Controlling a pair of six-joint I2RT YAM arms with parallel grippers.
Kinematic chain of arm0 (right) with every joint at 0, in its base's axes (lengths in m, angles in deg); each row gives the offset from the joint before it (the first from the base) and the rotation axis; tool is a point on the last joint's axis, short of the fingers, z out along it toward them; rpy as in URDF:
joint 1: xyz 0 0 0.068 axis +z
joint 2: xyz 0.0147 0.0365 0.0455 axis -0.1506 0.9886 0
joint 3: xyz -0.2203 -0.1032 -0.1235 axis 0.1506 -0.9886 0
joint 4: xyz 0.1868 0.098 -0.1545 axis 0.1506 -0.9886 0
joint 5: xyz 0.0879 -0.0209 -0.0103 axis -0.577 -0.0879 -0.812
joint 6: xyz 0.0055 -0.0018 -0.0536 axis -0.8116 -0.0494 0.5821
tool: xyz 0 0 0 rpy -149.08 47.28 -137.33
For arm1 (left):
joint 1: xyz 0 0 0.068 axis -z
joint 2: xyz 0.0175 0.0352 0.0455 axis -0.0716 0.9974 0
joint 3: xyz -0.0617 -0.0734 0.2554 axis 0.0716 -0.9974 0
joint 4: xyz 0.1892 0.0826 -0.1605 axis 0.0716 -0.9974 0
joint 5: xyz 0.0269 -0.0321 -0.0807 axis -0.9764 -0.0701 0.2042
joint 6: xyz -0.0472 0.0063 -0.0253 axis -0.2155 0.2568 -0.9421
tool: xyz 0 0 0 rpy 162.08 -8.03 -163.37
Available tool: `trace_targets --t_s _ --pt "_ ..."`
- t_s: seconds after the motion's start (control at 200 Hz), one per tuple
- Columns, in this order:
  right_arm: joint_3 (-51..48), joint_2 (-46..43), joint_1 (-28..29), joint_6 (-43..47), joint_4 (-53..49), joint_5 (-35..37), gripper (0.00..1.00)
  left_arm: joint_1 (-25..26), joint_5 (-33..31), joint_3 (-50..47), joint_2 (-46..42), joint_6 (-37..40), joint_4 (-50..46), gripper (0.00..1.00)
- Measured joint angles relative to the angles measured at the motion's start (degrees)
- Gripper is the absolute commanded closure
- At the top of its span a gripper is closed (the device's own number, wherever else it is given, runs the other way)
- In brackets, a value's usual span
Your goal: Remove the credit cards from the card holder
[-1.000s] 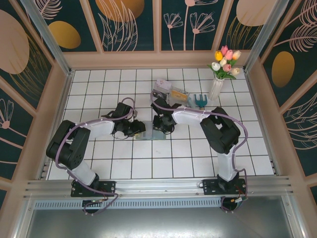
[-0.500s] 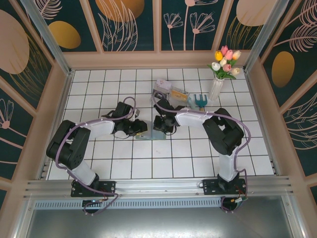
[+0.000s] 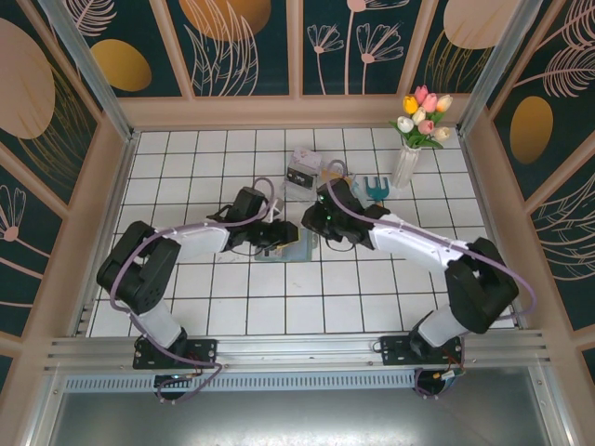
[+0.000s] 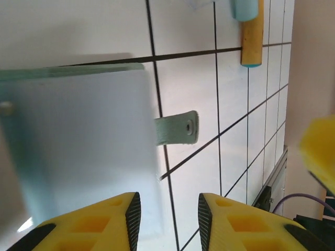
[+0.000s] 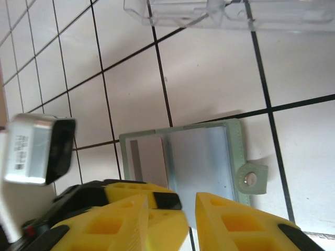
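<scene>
The card holder [image 5: 201, 157] is laid flat on the table [image 3: 372, 288], under the left end effector [image 4: 168, 201] and right end effector [image 5: 172, 201], both released and empty. Extraction is judged unstarted; next, a card must be pinched by its edge.

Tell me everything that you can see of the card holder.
The card holder is a flat grey-green wallet, soft-looking, lying on the white tiles. A short strap with a round snap sticks out from one side, unfastened. Its upper face shows a pale blue-grey panel and a grey strip with a darker stripe. The left gripper, jaws open, is over one edge; I cannot tell whether it touches.
</scene>
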Motion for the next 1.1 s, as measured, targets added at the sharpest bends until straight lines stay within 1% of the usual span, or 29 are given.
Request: trace_targets --t_s 0.21,0.35,0.505,0.596,0.726,0.901,1.101 --pt "-3.30 -2.38 -0.31 -1.11 0.76 0.87 0.67 0.31 -2.89 0.04 0.52 -0.35 -1.07 0.56" --pt "-3.48 -2.14 -0.28 -0.92 3.13 -1.07 0.69 -0.52 -6.84 -0.04 -4.13 -0.02 -4.31 0.58" --pt "-3.15 2.58 -0.09 -0.20 8.17 -6.32 0.72 -5.07 -12.15 -1.75 -13.22 0.52 -6.23 0.64" --pt "-2.16 6.84 0.28 0.07 10.38 -8.96 0.75 -7.80 -14.95 -3.54 -15.61 0.55 -7.23 0.66" --pt "-0.48 12.20 0.98 0.50 13.16 -11.87 0.77 -8.44 -16.81 -5.49 -15.04 0.81 -9.42 0.73" --pt "2.16 17.25 1.11 0.83 14.84 -13.81 0.78 -8.33 -17.03 -5.95 -12.22 0.98 -10.54 0.76" --pt "3.21 20.74 1.14 0.87 16.22 -15.65 0.80 -8.33 -16.98 -5.86 -8.72 1.38 -10.80 0.79"
